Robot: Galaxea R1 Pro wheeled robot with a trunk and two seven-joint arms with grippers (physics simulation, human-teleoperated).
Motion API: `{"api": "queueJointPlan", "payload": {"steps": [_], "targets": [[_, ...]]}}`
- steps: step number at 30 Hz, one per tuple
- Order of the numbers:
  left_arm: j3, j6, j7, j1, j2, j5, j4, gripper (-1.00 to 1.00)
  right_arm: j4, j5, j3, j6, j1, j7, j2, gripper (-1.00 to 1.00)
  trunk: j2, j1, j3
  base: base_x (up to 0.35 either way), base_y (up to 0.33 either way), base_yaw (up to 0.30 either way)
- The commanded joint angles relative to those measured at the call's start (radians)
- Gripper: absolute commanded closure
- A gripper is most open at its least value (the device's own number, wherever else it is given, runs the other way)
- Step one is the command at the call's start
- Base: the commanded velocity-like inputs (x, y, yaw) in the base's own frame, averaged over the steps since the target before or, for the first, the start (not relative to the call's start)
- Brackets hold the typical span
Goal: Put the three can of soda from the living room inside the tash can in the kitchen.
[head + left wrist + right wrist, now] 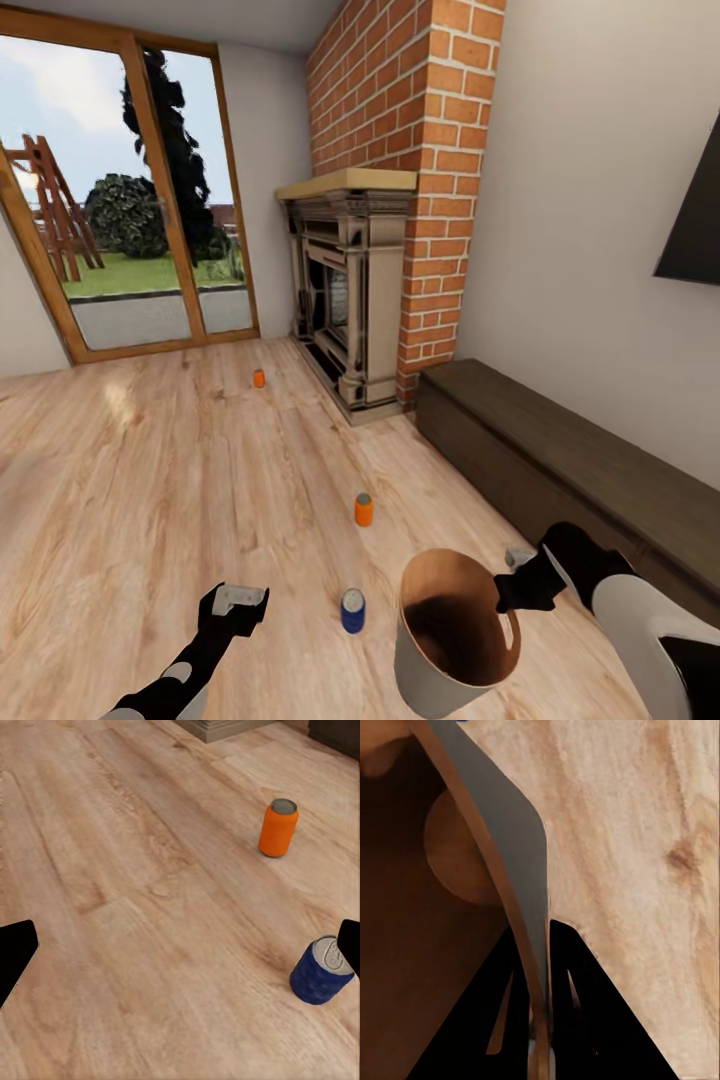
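Clamped on the rim of the tash can [450, 640], the right pincer [508, 592] has one finger inside the brown wall and one outside the pale grey wall, as the right wrist view shows with the thin wall [521, 907] squeezed between the two dark fingers [577, 1020]. That bin hangs at the robot's right, mouth tilted toward the camera, and it looks light and stiff; a rim pinch lets it swing, so it wants slow moves.

Over on the other side, the left pincer [238, 600] hovers above the wood floor [130, 470] with its fingers spread wide and nothing between them; the left wrist view shows one dark fingertip [15, 949] at each edge of the picture. Just beside one of those tips stands the blue soda can [321, 971], upright, between the left pincer and the bin in the head view [353, 610].

Farther out stands an orange soda can [364, 510], also upright, well apart from the blue one. A second orange can [259, 378] sits farther still, near the fireplace [350, 290].

These cans are likely light, thin-walled and smooth, so they may slip or tip; best taken across the middle of the side, square on, with modest squeeze
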Motion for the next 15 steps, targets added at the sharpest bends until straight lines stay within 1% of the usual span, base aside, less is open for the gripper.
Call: {"api": "queueJointPlan", "payload": {"steps": [1, 2, 4, 5, 7, 9, 12, 15], "targets": [[0.0, 0.011, 0.0, 0.0, 0.0, 0.0, 0.0, -1.0, -0.001, -0.003, 0.003, 0.0, 0.013, 0.004, -0.015, 1.0, 0.0, 0.0, 0.0, 0.14, 0.244, -0.037], [0.0, 0.024, 0.001, 0.0, 0.0, 0.001, 0.0, -1.0, -0.001, -0.004, 0.003, 0.0, 0.022, 0.004, -0.027, 1.0, 0.0, 0.0, 0.0, 0.147, 0.259, -0.098], [0.0, 0.032, 0.001, 0.0, 0.0, 0.001, 0.0, -1.0, 0.0, -0.004, 0.002, 0.0, 0.029, 0.004, -0.039, 1.0, 0.0, 0.0, 0.001, 0.152, 0.267, -0.13], [0.0, 0.037, 0.001, 0.0, 0.0, 0.001, 0.0, -1.0, 0.001, -0.004, 0.003, 0.0, 0.033, 0.004, -0.05, 1.0, 0.0, 0.0, 0.002, 0.168, 0.274, -0.153], [0.0, 0.04, 0.001, 0.0, 0.0, 0.001, 0.0, -1.0, 0.002, -0.004, 0.002, -0.001, 0.039, 0.005, -0.061, 1.0, 0.0, 0.0, 0.002, 0.18, 0.275, -0.123], [0.0, 0.044, 0.001, 0.0, 0.0, 0.001, 0.0, -1.0, 0.002, -0.005, 0.002, -0.004, 0.062, 0.006, -0.082, 1.0, 0.0, 0.0, 0.002, 0.202, 0.256, -0.057], [0.0, 0.046, 0.001, 0.0, 0.0, 0.001, 0.0, -1.0, 0.001, -0.006, 0.002, -0.006, 0.076, 0.008, -0.1, 1.0, 0.0, 0.0, 0.002, 0.218, 0.234, -0.026], [0.0, 0.048, 0.001, 0.0, 0.0, 0.001, 0.0, -1.0, 0.0, -0.006, -0.017, -0.01, 0.095, 0.01, -0.119, 1.0, 0.0, 0.0, 0.002, 0.242, 0.231, -0.025]]}}
